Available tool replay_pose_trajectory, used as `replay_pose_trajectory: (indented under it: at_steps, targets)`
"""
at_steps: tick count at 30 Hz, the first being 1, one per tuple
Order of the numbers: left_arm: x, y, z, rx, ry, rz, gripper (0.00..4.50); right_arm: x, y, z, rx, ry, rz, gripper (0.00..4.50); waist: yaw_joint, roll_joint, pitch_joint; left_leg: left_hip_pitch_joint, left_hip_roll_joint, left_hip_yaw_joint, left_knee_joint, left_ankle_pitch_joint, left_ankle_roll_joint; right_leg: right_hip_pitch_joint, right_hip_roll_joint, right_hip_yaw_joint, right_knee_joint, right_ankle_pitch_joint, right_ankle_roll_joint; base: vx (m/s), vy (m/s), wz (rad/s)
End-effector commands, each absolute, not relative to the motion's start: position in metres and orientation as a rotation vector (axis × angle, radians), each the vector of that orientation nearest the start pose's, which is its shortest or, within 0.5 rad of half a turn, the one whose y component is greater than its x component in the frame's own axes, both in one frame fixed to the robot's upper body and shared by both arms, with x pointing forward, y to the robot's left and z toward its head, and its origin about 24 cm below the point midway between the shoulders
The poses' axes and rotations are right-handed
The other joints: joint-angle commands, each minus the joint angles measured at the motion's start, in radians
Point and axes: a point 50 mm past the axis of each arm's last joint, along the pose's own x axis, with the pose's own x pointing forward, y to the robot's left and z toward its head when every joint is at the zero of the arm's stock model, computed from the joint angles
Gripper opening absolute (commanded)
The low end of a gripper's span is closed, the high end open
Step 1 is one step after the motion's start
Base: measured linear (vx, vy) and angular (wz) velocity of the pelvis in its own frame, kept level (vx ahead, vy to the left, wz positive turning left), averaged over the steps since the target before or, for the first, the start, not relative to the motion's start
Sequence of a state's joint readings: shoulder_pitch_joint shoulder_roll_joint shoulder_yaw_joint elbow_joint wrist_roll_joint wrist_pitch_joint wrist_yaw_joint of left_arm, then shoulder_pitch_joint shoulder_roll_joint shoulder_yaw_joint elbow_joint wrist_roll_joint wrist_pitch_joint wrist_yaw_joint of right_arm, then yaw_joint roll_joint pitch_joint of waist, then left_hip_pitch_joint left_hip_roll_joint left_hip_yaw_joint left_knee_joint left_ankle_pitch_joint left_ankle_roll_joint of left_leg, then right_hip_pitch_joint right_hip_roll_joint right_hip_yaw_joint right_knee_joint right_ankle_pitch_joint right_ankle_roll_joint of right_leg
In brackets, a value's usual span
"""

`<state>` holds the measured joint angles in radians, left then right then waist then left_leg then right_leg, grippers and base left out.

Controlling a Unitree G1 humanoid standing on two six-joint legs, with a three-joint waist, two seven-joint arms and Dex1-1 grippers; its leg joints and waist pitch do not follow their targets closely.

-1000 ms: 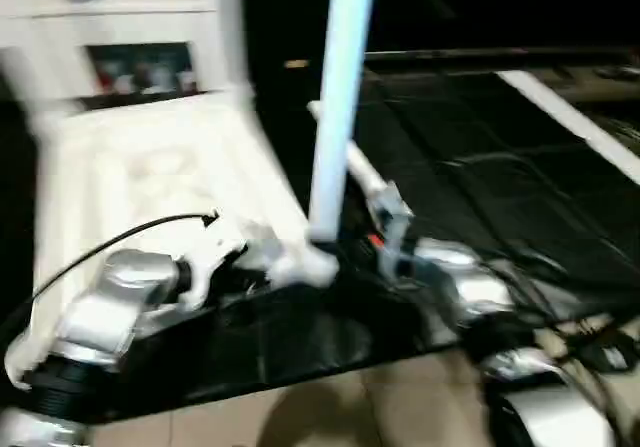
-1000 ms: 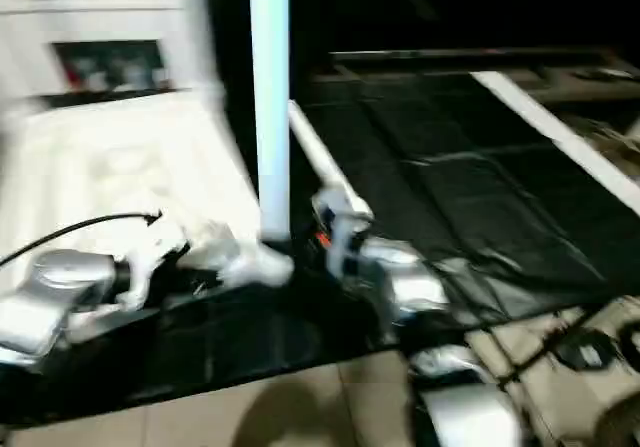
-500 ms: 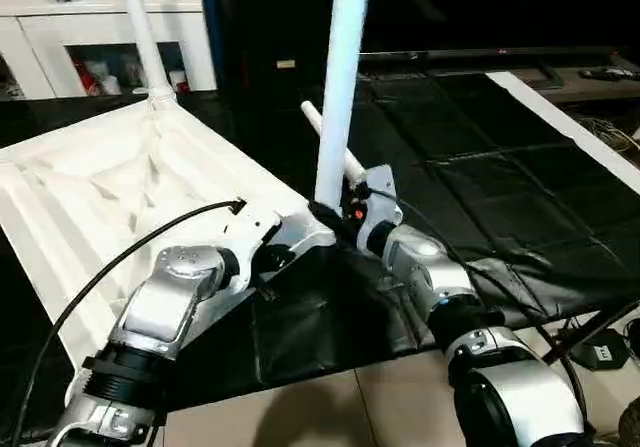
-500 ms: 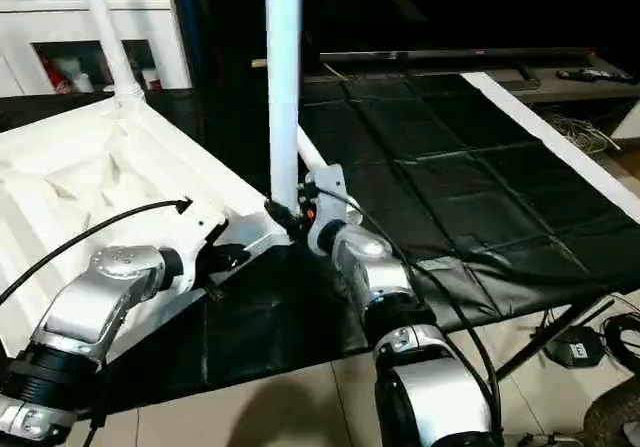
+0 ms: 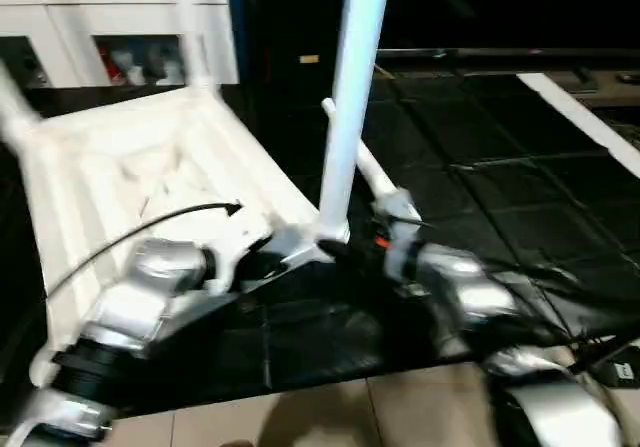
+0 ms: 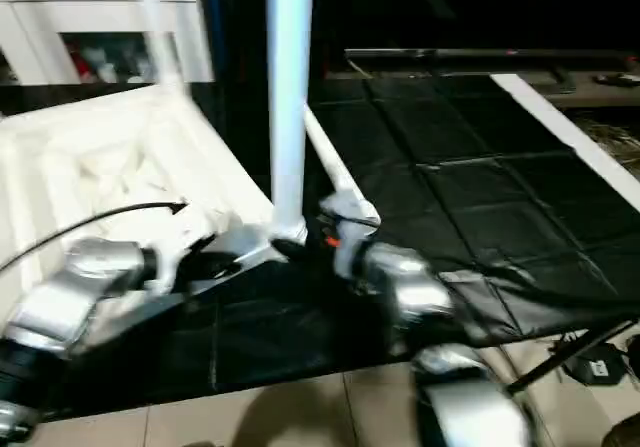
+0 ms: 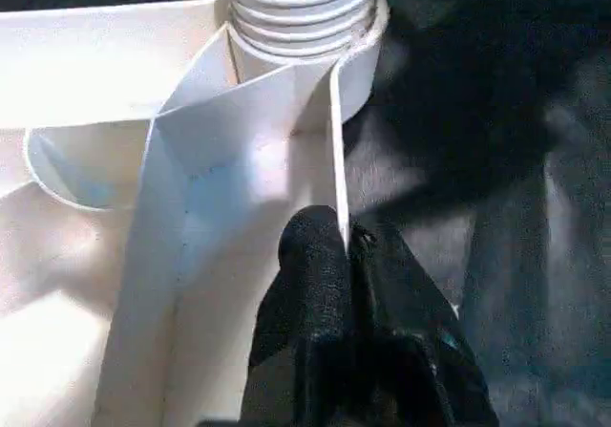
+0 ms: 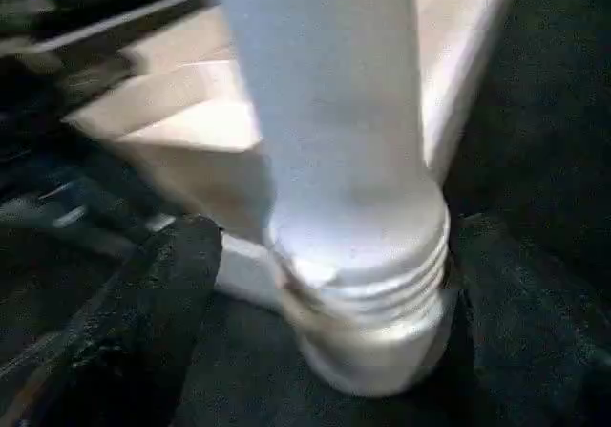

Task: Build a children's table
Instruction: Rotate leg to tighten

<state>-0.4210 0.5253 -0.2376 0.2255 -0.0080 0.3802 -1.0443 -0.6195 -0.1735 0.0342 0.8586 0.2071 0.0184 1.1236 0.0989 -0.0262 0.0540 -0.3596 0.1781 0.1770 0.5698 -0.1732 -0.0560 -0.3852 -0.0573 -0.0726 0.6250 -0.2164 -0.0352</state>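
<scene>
I am looking down over my two silver forearms at a white plastic table top (image 5: 150, 167) lying upside down, ribbed underside facing up, on a black sheet (image 5: 480, 167) that is covering the work surface. A long white leg (image 5: 350, 97) is standing upright in the corner socket (image 7: 353, 64) nearest to me, its ringed base sitting in the round collar. A second leg (image 5: 185, 27) is rising from the far corner socket, and another white leg (image 5: 365, 167) is lying flat on the black sheet just behind the upright one. My left gripper (image 7: 346, 245) is closed, its two black fingers pinching a thin upright rib (image 7: 336, 140) of the table top right beside the near socket. My right gripper (image 8: 315, 284) is sitting at the base of the upright leg, with one black finger (image 8: 158, 293) on one side of the leg and apart from it; I am reading the fingers as spread around the leg rather than clamping it, though the second finger is hard to make out. A white cabinet (image 5: 130, 27) with glass doors is standing behind the table top. Pale floor tiles (image 5: 330, 417) are showing below the edge of the black sheet.
</scene>
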Motion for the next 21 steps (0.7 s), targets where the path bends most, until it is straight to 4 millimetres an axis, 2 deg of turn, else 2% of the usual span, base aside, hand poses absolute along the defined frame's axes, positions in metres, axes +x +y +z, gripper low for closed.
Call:
replay_pose_trajectory:
  at_steps: [1,5,9,14,21]
  targets:
    - [0.288,0.168,0.056,0.457,0.559,-1.213,0.0,0.325,-0.123,0.051,0.127,0.223,1.275,4.46,0.003,0.016,-0.058,0.008,0.062,-0.019,-0.059,-0.2,0.055,0.046,-0.093,0.058,-0.08,-0.118,-0.22,0.0,0.0,0.0]
    - [0.285,0.172,0.057,0.498,0.568,-1.311,0.0,0.326,-0.131,0.061,0.106,0.231,1.362,4.46,0.014,0.019,-0.057,0.011,0.064,-0.018,-0.059,-0.212,0.043,0.042,-0.096,0.06,-0.083,-0.165,-0.22,0.0,0.0,0.0]
    - [0.283,0.173,0.06,0.524,0.569,-1.396,0.0,0.327,-0.132,0.067,0.026,0.256,1.461,4.46,0.021,0.02,-0.059,0.015,0.066,-0.018,-0.059,-0.209,0.035,0.039,-0.096,0.059,-0.078,-0.147,-0.232,0.0,0.0,0.0]
    - [0.289,0.177,0.062,0.558,0.565,-1.417,0.0,0.324,-0.126,0.068,-0.001,0.301,1.571,4.46,0.035,0.019,-0.061,0.015,0.065,-0.018,-0.058,-0.196,0.034,0.041,-0.097,0.06,-0.077,-0.134,-0.228,0.0,0.0,0.0]
    - [0.286,0.178,0.064,0.579,0.575,-1.498,0.0,0.322,-0.118,0.064,-0.026,0.34,1.64,3.87,0.038,0.018,-0.062,0.014,0.067,-0.018,-0.058,-0.189,0.029,0.042,-0.099,0.059,-0.073,-0.119,-0.234,0.0,0.0,0.0]
